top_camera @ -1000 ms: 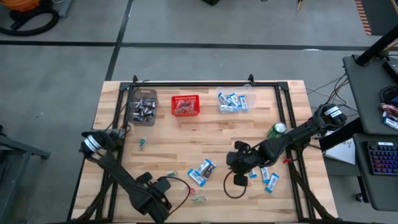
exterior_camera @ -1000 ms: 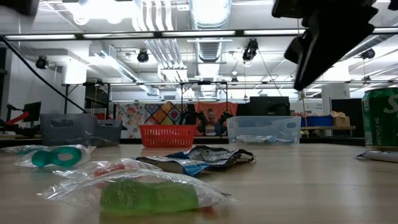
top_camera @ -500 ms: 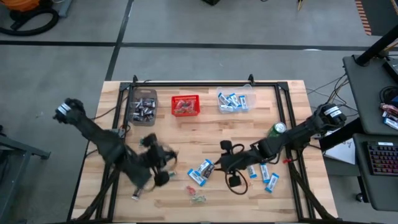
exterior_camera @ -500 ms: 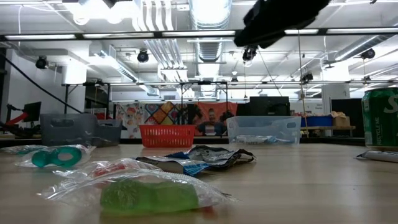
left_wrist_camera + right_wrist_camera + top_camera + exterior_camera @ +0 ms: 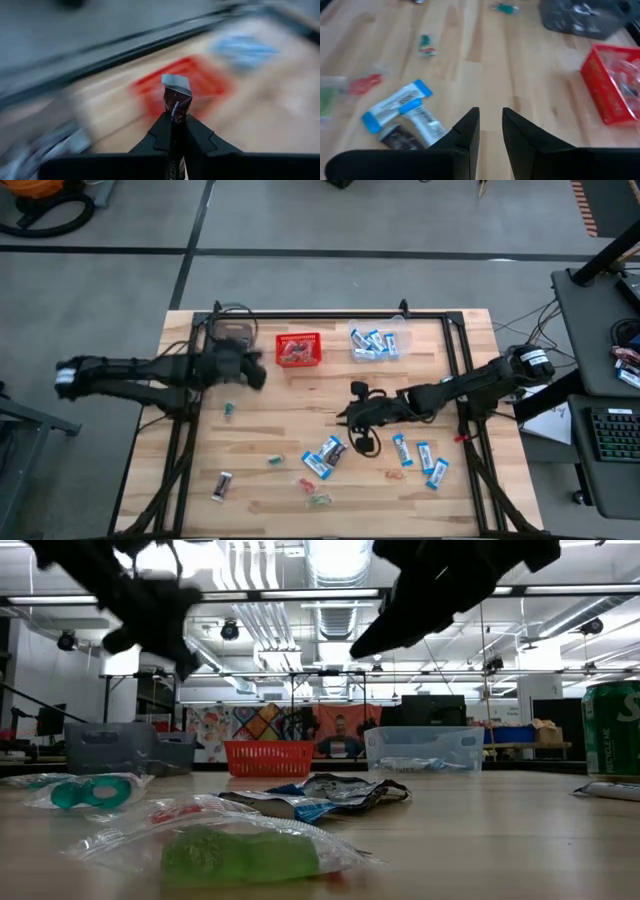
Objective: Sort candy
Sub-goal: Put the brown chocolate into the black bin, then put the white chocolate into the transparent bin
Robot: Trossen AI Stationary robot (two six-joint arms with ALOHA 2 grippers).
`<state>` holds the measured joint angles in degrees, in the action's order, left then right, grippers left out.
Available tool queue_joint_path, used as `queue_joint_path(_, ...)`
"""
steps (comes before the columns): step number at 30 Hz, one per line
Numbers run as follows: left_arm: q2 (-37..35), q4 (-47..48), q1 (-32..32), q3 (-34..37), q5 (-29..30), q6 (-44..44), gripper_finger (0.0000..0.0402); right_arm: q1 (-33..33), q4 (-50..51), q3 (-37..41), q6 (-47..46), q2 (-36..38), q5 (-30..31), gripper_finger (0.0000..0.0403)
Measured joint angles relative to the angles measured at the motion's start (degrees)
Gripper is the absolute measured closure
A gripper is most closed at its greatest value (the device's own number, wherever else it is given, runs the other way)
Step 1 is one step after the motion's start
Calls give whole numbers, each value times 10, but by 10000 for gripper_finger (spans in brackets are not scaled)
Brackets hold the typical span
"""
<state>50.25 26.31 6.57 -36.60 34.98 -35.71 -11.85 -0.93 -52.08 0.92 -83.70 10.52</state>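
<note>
My left gripper (image 5: 256,374) hangs above the table between the grey bin (image 5: 230,350) and the red basket (image 5: 298,350), shut on a dark brown mini bar (image 5: 176,100). My right gripper (image 5: 490,119) stands open above the table's middle (image 5: 346,416), with nothing between its fingers. Below and before it lie blue-and-white packets (image 5: 400,102) on the wood. More packets (image 5: 420,456), a dark bar (image 5: 222,485) and small twist-wrapped pieces (image 5: 318,498) are scattered toward the near edge. My left gripper pinches the mini bar's lower end (image 5: 174,118) between its two fingers. The bar stands out past the fingertips, its crimped free end (image 5: 176,84) uppermost in the wrist view. It is lifted clear of the table.
A clear bin (image 5: 380,342) holding blue packets stands at the far edge, right of the red basket. A green can (image 5: 445,388) stands beside the right arm. In the low view, green (image 5: 240,852) and teal (image 5: 90,792) wrapped sweets lie close to the camera.
My left gripper has swung quickly from the table's near edge toward the far edge, ending beside the grey bin and red basket with the bar in its hold. My right gripper has drifted toward the table's left and far side, away from the packets at the right.
</note>
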Motion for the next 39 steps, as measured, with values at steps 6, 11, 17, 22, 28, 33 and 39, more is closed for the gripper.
queue_joint_path(6, -4, 52, 159, 36, -83, -8, 399, 23, 6, 25, -16, 0, -6, 328)
queue_joint_path(11, 9, 104, 220, 36, -87, -9, 367, 38, 7, 42, -45, 0, -6, 322)
queue_joint_path(17, 23, 114, 230, 24, -85, 0, 306, 75, 42, 50, -66, 8, -24, 298)
queue_joint_path(22, 32, 113, 229, 9, -85, 2, 263, 99, 67, 51, -105, 9, -35, 270)
queue_joint_path(28, 32, 107, 195, -34, -107, 42, 241, 104, 250, 19, -211, 24, -169, 260)
queue_joint_path(33, 31, 77, 121, -57, -100, 75, 240, 94, 481, -50, -394, 27, -252, 259)
queue_joint_path(39, 39, -57, 10, -35, -104, 115, 239, 28, 587, -93, -546, 27, -256, 259)
